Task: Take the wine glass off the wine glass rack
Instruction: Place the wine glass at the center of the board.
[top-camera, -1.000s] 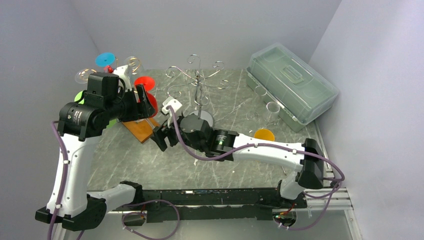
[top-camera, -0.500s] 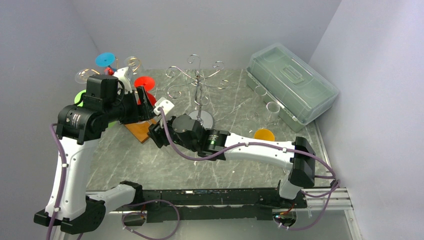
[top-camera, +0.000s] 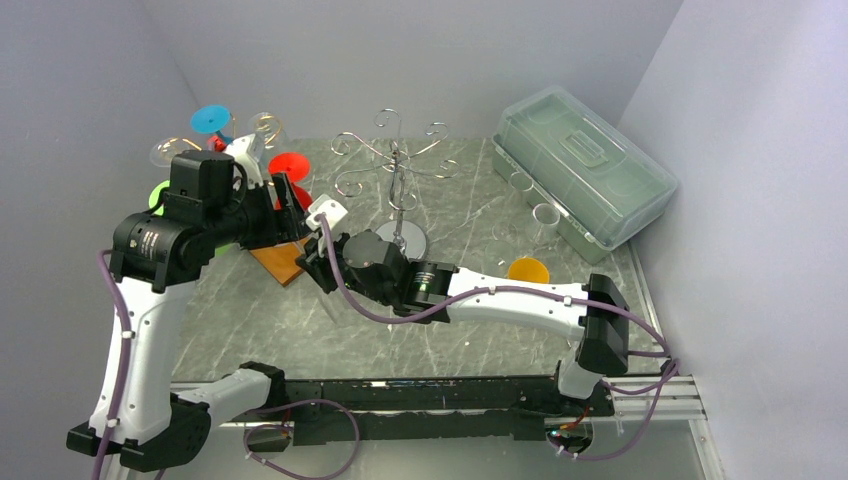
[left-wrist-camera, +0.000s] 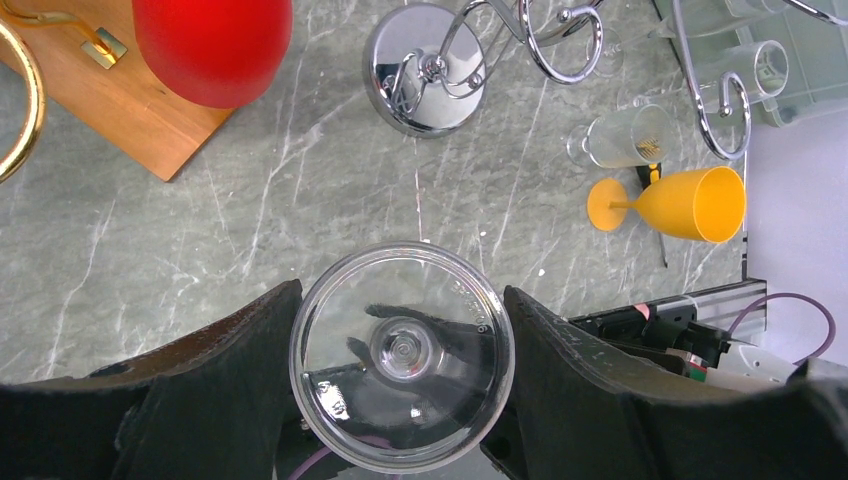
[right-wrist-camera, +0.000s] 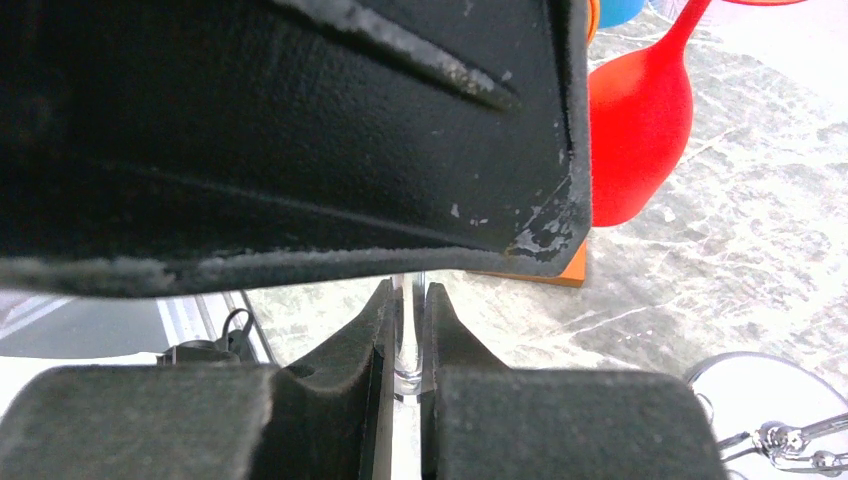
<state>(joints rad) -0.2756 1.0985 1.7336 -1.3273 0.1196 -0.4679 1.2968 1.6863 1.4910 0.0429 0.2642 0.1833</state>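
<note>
A clear wine glass (left-wrist-camera: 402, 355) hangs foot-up, its round foot wedged between the fingers (left-wrist-camera: 240, 370) of my left gripper (left-wrist-camera: 402, 340), which is shut on it. My right gripper (right-wrist-camera: 408, 330) is shut on the thin clear stem (right-wrist-camera: 408, 350) just under the left gripper's black finger (right-wrist-camera: 300, 130). In the top view both grippers meet, left (top-camera: 285, 205) and right (top-camera: 315, 262), beside the wine glass rack (top-camera: 285, 258), which has a wooden base and gold wire. A red glass (top-camera: 290, 165) and a blue one (top-camera: 211, 119) hang on the rack; the red bowl (left-wrist-camera: 210, 45) is close by.
A chrome wire stand (top-camera: 397, 165) rises mid-table on a round base (left-wrist-camera: 425, 68). A clear lidded box (top-camera: 580, 170) fills the back right. An orange glass (left-wrist-camera: 680, 203) and a clear glass (left-wrist-camera: 625, 138) stand on the marble near it.
My right gripper has moved slightly left and shut on the glass stem. The left arm has shifted only slightly, still holding the foot.
</note>
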